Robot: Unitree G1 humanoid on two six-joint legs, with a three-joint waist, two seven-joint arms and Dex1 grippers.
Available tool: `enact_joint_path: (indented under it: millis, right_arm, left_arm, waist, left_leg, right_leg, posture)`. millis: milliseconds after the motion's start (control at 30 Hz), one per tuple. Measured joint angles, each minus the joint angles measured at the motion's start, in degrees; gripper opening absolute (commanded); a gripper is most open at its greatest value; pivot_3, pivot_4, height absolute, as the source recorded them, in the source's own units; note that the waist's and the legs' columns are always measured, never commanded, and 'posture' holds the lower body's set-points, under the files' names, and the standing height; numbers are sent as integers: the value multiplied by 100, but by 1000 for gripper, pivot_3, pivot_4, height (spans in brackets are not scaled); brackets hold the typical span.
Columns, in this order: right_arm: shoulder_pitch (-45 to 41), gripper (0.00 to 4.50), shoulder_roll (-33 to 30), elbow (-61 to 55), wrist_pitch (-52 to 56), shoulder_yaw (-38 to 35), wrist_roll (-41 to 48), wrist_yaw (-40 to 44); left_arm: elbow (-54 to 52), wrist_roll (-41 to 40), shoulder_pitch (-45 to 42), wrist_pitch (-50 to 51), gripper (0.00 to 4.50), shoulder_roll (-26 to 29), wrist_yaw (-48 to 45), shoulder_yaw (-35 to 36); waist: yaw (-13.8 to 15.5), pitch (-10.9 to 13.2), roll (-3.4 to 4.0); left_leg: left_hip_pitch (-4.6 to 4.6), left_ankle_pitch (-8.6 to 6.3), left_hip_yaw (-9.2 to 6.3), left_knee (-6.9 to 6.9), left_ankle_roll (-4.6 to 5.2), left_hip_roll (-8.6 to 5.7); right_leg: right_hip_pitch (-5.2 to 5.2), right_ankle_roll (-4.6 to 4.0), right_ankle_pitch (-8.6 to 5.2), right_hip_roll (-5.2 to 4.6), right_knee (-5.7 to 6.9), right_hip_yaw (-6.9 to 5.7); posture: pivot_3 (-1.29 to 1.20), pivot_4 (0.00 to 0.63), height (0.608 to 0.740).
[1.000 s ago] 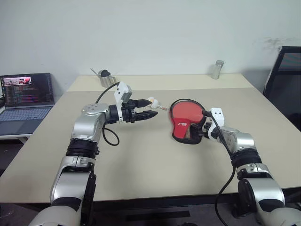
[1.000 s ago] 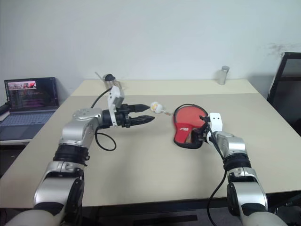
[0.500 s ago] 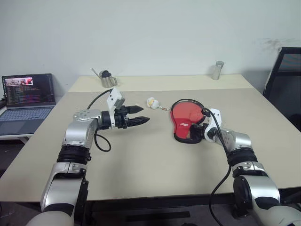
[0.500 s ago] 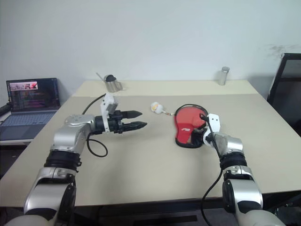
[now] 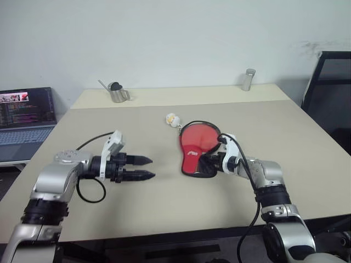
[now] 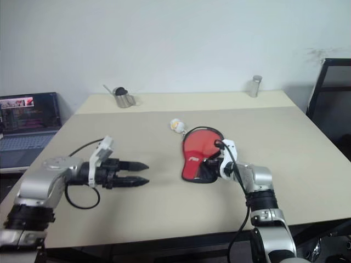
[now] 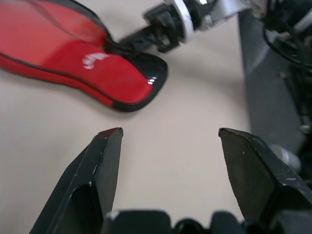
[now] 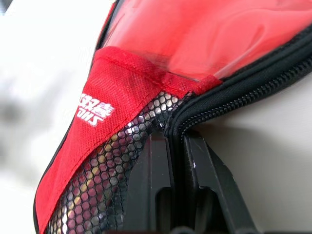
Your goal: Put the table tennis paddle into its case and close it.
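Jaws spread wide and holding nothing, the left gripper (image 5: 143,167) hangs above the beige table (image 5: 164,203), its black fingers pointing across toward the case; bare tabletop lies between the two. Off the table's left edge, an open laptop (image 5: 24,118) with a lit screen sits on a lower surface. At the far left of the table stands a small metal pitcher (image 5: 115,92) with a handle sticking out. Nearer the middle, a small white and yellow object (image 5: 172,119) lies just beyond the top of the case, attached to it by a short chain.

Right of centre, the case (image 5: 194,148) lies flat on the table, red side up, its white logo and black mesh pocket toward the near end. In the right wrist view the black zip edge of the case runs along one side. The right gripper (image 5: 209,163) has its jaws closed tight on that black zip edge at the near, narrow end, beside the mesh pocket. Whether the paddle is inside cannot be told from these views.

Farther right, a small metal cylinder (image 5: 249,80) stands near the table's back edge, well apart from everything else. A black chair (image 5: 329,93) stands past the table's right side, against the white wall.
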Motion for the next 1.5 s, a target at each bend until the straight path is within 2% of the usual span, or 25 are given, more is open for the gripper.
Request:
enact_joint_path:
  millis: [200, 367, 600, 767, 967, 1133, 1267, 1500]
  right_arm:
    - [359, 11, 182, -775, 459, 535, 50, 214]
    - [626, 11, 318, -1321, 915, 788, 230, 226]
    - [1279, 11, 320, -2511, 1700, 463, 445, -223]
    - [2037, 11, 427, -3871, 2619, -99, 633, -680]
    - [2386, 11, 863, -4692, 3284, -496, 635, -1182]
    - [2594, 11, 1152, -5061, 3386, -678, 666, -1611]
    - [2866, 11, 1118, -5420, 3440, -760, 903, -1836]
    - [3223, 11, 1089, -5808, 3480, -850, 1537, -2389]
  left_arm:
    - [-1052, -469, 1025, 355, 3433, 259, 82, 163]
    - [-1451, -731, 1238, 462, 3433, 337, 195, 230]
    - [-1492, -835, 1529, 343, 3433, 485, 191, 385]
    - [-1450, -812, 1881, -34, 3433, 663, 10, 427]
    - [-1160, -709, 1741, -514, 3433, 587, 81, 445]
    - [-642, -598, 1011, -688, 3433, 84, 726, 468]
    - [-522, -563, 682, -680, 3433, 22, 928, 470]
    - [-785, -637, 692, -499, 3433, 133, 770, 394]
  waist:
    - [10, 0, -1]
    - [22, 0, -1]
    - [95, 0, -1]
    - [230, 0, -1]
    - [347, -1, -2]
    - [360, -3, -5]
    - [342, -3, -6]
    - [343, -4, -6]
  left_leg:
    - [9, 0, -1, -5, 0, 2]
    - [10, 0, -1, -4, 0, 1]
    - [5, -1, -5, -13, -2, 0]
    - [-8, -4, -14, -24, -5, -1]
    - [-15, -5, -19, -23, -6, -5]
    - [-23, -4, -25, -18, -6, -9]
    - [-31, -5, -25, -18, -6, -11]
    - [-31, -5, -27, -15, -6, -10]
  right_leg:
    - [5, -10, -6, 1, -2, -2]
    - [8, -10, -6, 0, -1, -2]
    - [11, -11, -8, -1, -29, -8]
    - [15, -11, -8, -4, -65, -18]
    - [16, -11, -7, -9, -76, -22]
    - [15, -10, -7, -9, -77, -29]
    - [11, -8, -6, -9, -82, -28]
    - [12, -9, -7, -9, -83, -28]
  posture:
    - [0, 150, 740]
    - [0, 150, 740]
    - [0, 150, 740]
    - [0, 150, 740]
    - [0, 150, 740]
    - [0, 150, 740]
    - [0, 150, 740]
    - [0, 150, 740]
